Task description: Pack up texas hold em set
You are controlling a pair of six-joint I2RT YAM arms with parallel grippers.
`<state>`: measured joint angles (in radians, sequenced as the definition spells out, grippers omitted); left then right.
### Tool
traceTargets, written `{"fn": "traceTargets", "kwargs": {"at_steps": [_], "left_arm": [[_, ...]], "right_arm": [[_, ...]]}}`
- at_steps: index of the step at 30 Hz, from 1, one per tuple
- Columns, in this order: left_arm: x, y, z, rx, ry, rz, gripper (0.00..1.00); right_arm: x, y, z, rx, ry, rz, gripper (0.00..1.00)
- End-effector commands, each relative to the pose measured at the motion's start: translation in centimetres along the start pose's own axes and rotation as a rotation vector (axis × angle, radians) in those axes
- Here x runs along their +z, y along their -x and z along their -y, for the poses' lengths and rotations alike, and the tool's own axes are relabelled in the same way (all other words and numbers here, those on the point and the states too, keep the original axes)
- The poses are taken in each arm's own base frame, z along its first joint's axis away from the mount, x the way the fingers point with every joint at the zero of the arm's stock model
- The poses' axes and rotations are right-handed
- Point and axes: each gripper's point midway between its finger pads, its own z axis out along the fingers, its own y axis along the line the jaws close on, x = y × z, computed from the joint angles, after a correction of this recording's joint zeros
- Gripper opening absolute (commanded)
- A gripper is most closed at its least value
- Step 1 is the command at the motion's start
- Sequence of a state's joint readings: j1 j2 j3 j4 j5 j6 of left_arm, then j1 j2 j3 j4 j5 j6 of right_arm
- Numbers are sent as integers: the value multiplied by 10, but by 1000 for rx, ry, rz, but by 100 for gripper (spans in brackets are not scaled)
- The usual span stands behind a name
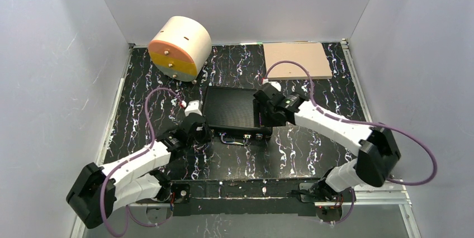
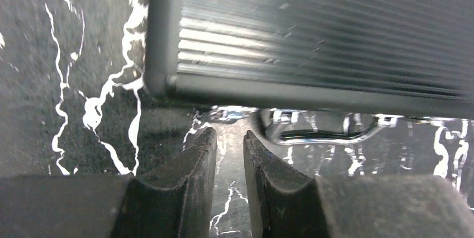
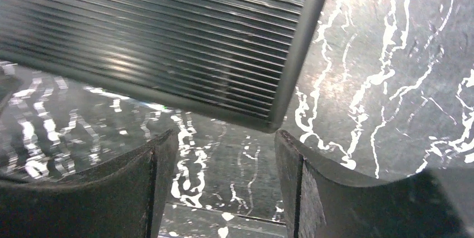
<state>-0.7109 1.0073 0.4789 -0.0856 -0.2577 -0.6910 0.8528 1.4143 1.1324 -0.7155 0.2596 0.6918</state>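
Black worktop (image 1: 313, 154), glossy and veined with white like marble. At its centre the texas hold em set's briefcase (image 1: 232, 109) lies flat with its lid down: a black rectangular shell, finely ribbed, with a smooth rounded rim. Its contents are hidden.

At the far left, a cream cylinder (image 1: 180, 45) lies on its side, its orange-yellow face turned toward me. At the far right, a flat tan board (image 1: 296, 60).

My right tool (image 3: 226, 143), dark curved fingers set wide, sits at the case's right front corner and holds nothing. My left tool (image 2: 230, 137), narrowed to a slit with only worktop showing through, sits by the left front corner, also holding nothing.

A silver fitting (image 2: 318, 129) under the front edge is blurred; latch or handle, I cannot tell.
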Motion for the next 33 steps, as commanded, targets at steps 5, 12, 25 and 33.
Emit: {"fn": "traceTargets", "kwargs": {"at_steps": [5, 12, 25, 33], "left_arm": [[22, -1, -7, -129, 16, 99, 19], [31, 1, -19, -123, 66, 143, 16], [38, 6, -31, -144, 128, 203, 16], [-28, 12, -20, -126, 72, 82, 87]], "right_arm": [[19, -3, 20, -18, -143, -32, 74], [23, -4, 21, 0, -158, -44, 73], [-18, 4, 41, 110, -198, 32, 73], [-98, 5, 88, 270, -197, 246, 76]]}}
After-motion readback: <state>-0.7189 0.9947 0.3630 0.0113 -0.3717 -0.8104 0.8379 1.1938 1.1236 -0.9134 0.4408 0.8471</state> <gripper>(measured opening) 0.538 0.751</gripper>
